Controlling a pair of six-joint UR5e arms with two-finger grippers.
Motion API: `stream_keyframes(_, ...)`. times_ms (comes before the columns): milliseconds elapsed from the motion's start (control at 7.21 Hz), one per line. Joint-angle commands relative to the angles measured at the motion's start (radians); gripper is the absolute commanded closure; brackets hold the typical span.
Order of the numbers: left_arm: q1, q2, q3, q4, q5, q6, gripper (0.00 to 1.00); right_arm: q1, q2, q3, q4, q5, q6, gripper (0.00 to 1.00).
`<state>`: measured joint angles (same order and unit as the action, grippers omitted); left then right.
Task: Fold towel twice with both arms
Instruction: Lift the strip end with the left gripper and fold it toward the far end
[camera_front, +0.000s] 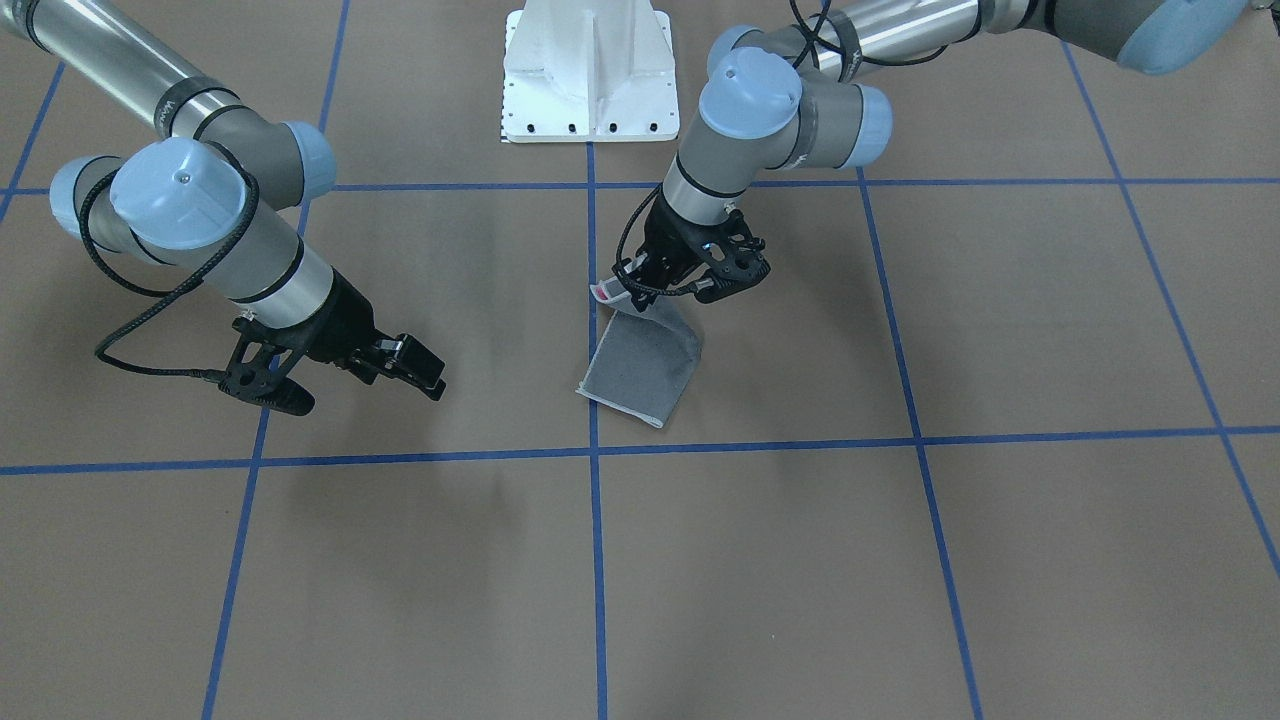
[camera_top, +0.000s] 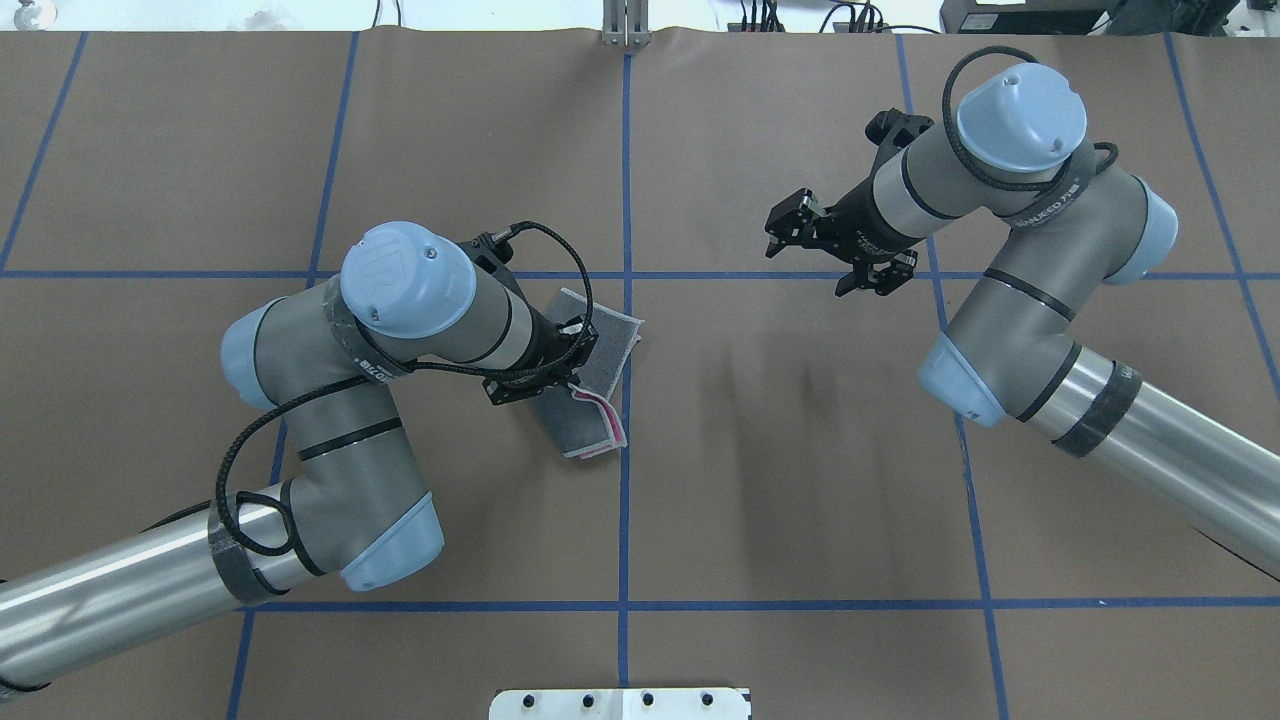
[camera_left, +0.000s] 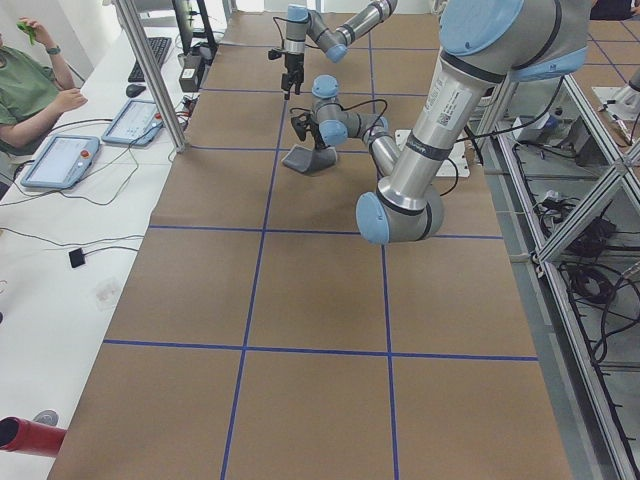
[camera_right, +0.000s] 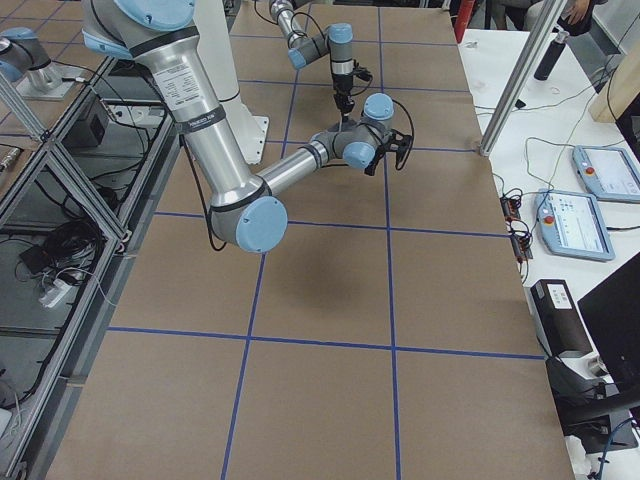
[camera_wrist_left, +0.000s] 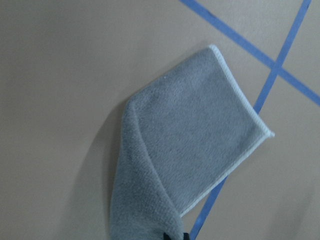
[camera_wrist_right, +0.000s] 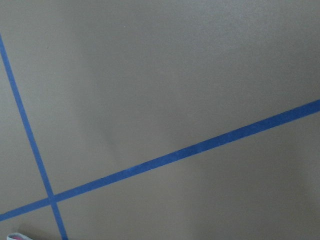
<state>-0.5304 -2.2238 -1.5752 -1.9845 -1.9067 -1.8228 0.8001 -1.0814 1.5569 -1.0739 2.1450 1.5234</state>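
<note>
The towel (camera_front: 645, 365) is folded with its dark grey face out, and a pink edge shows at its lifted end. My left gripper (camera_front: 635, 288) is shut on that end and holds it up, while the far end rests on the table near the blue centre line. It also shows in the overhead view (camera_top: 612, 345) and the left wrist view (camera_wrist_left: 195, 145). My right gripper (camera_front: 365, 393) is open and empty, above the table and well apart from the towel; in the overhead view it (camera_top: 810, 265) is right of centre.
The white pedestal (camera_front: 590, 80) stands at the robot's side of the table. Blue tape lines (camera_front: 594, 560) form a grid on the brown table cover. An operator (camera_left: 30, 90) sits at a side desk with tablets.
</note>
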Motion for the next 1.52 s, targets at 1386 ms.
stream_keyframes(1386, -0.04, -0.048, 0.228, -0.367, 0.077, -0.305, 1.0, -0.032, 0.001, -0.023, 0.005, -0.045, 0.0, 0.0)
